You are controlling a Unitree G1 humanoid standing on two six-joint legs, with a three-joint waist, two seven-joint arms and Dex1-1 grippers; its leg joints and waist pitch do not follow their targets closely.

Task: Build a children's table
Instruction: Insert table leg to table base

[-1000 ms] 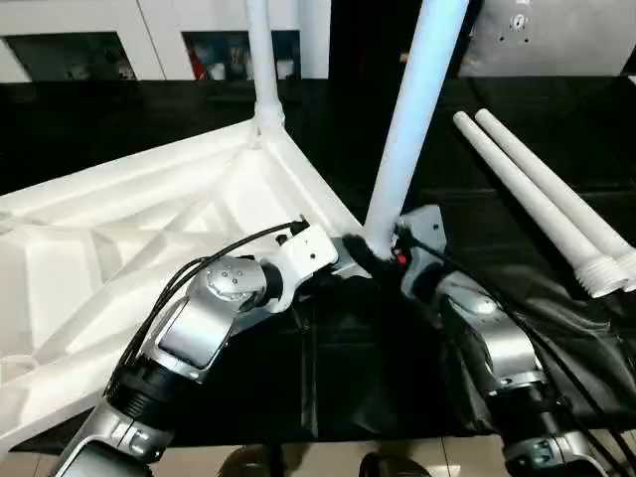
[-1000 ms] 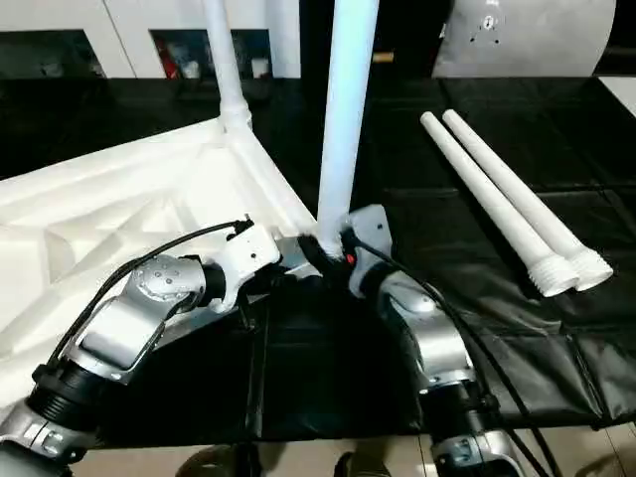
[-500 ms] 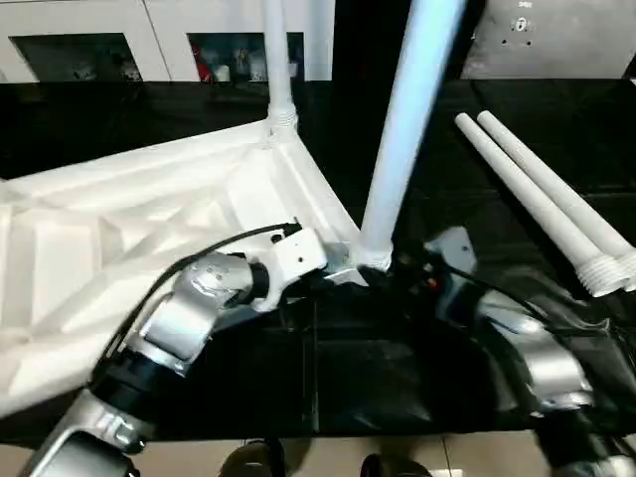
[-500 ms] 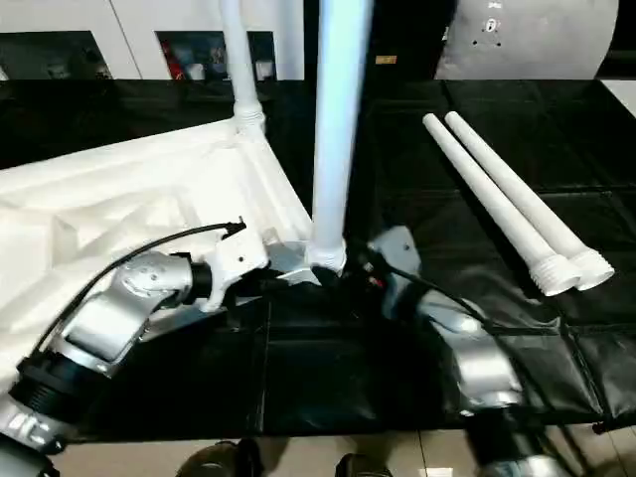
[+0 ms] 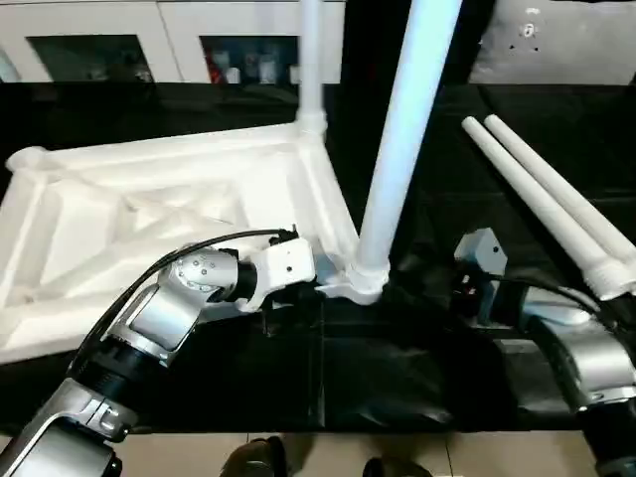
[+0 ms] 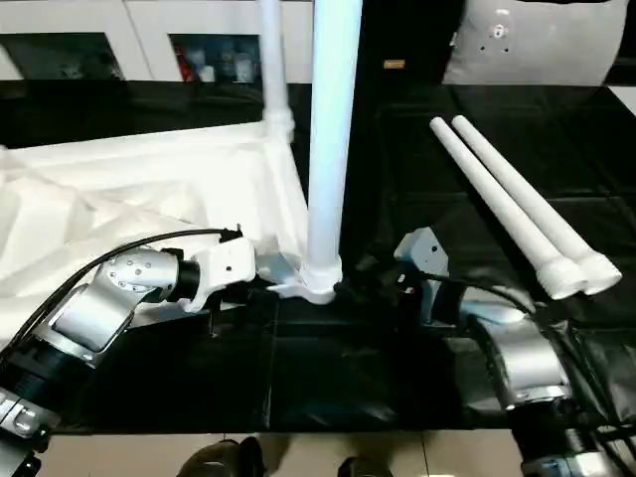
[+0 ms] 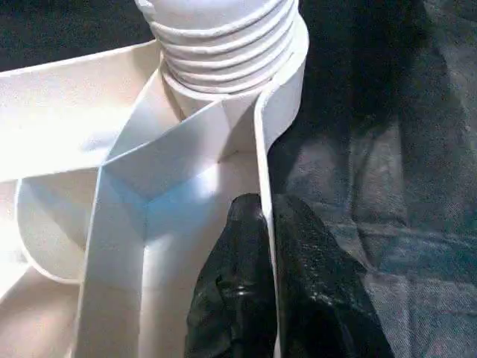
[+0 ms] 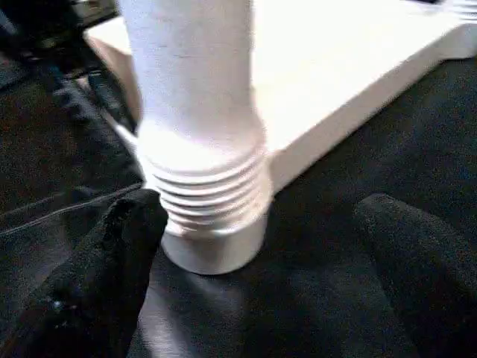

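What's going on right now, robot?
Left pincer shut on tabletop rim. Right pincer open beside near leg. Two legs upright, two spare legs lying aside. Nothing blocking.

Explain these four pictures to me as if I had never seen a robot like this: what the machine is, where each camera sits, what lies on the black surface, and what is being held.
This is a humanoid robot with two silver arms. The two wide pictures come from cameras in its head, looking down; the two close-ups come from cameras on its wrists. On the black-covered work table lies an upturned white plastic children's tabletop, ribbed side up. Two white tube legs stand in its corners: the far leg and the near leg. Two loose white legs lie at the right. The left gripper, its jaws shut, pinches the tabletop's edge wall beside the near leg's threaded collar. The right gripper has open jaws either side of that collar and holds nothing.
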